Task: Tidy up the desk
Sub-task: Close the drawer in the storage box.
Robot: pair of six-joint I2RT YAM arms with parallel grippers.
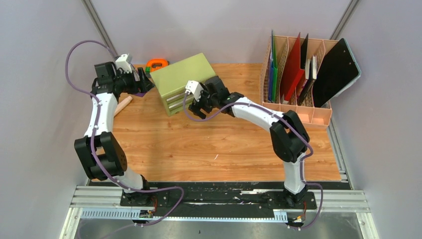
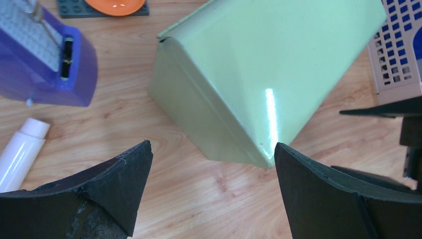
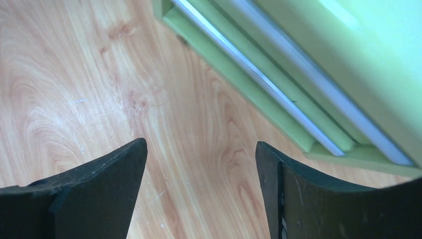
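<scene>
The wood-grain worktop [image 1: 199,149] fills the middle of the top view, with its metal rail [image 1: 219,199] at 6 o'clock. The left tool [image 1: 145,82], jaws wide apart and empty, hovers at 9 o'clock of the green drawer chest [image 1: 181,79]. The right tool [image 1: 198,110], also open and empty, is at the chest's 5 o'clock, by its drawer fronts. A file rack [image 1: 321,117] stands at 2 o'clock on the worktop.

Top camera looks down over the whole desk [image 1: 199,149] from the near side; both wrist cameras view the green chest [image 1: 181,79] closely.
</scene>
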